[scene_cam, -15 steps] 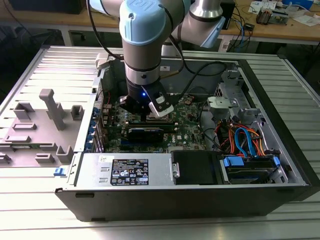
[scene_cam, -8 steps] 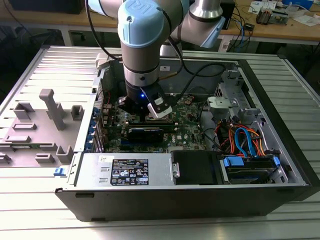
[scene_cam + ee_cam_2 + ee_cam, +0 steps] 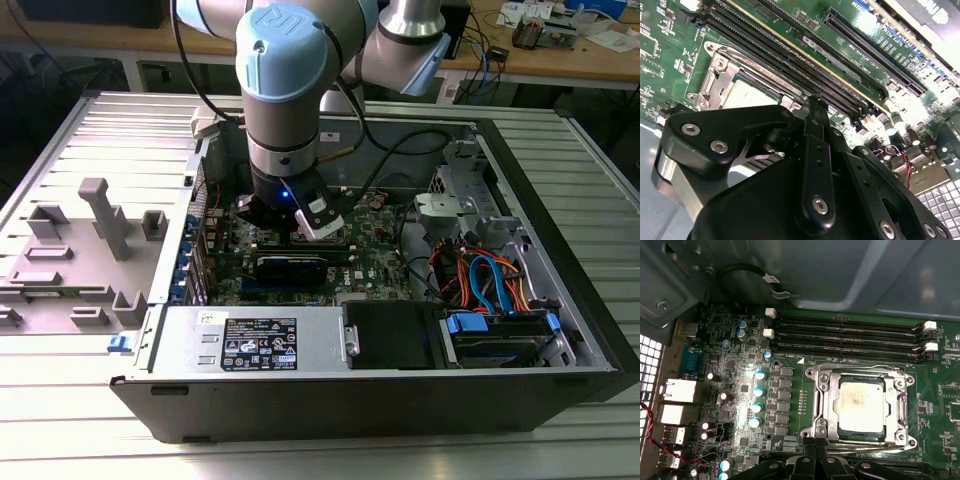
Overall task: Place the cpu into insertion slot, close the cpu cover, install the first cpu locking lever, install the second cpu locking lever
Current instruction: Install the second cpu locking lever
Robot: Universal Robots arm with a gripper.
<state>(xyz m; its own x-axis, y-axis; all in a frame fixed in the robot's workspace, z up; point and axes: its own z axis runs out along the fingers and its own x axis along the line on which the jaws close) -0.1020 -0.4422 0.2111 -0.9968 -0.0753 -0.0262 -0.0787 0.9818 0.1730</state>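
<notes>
CPU (image 3: 861,404) sits flat inside the insertion slot (image 3: 810,427) on the green motherboard (image 3: 790,405), silver-grey top facing up with a faint brownish stain near its middle. CPU cover (image 3: 826,405), a silver frame with a cut-out centre, lies down around the chip, so the chip top shows through the window. Whether the thin locking levers along the socket sides are latched I cannot tell.

In the second wrist view the same chip (image 3: 747,95) shows pale within the metal frame (image 3: 715,75), just beyond the black pincer (image 3: 812,107) body. The pincer's fingers (image 3: 815,125) appear drawn together to a narrow, nearly shut stance, with nothing held between them. In the first wrist view the pincer (image 3: 815,450) tips come up to the socket's nearer rim, hovering at or just above the frame edge; contact cannot be confirmed.

Four long black memory slots (image 3: 845,337) run parallel beside the socket, on its side away from the pincer.

Exterior view: the arm (image 3: 290,90) reaches down into the open computer case (image 3: 560,390), pincer (image 3: 300,225) low over the motherboard's middle. Silver-grey power supply (image 3: 250,340) with a black label sits along the case's near wall, and orange and blue cables (image 3: 490,280) lie toward the exterior view's right. The case rests on a ribbed metal bench (image 3: 300,455).
</notes>
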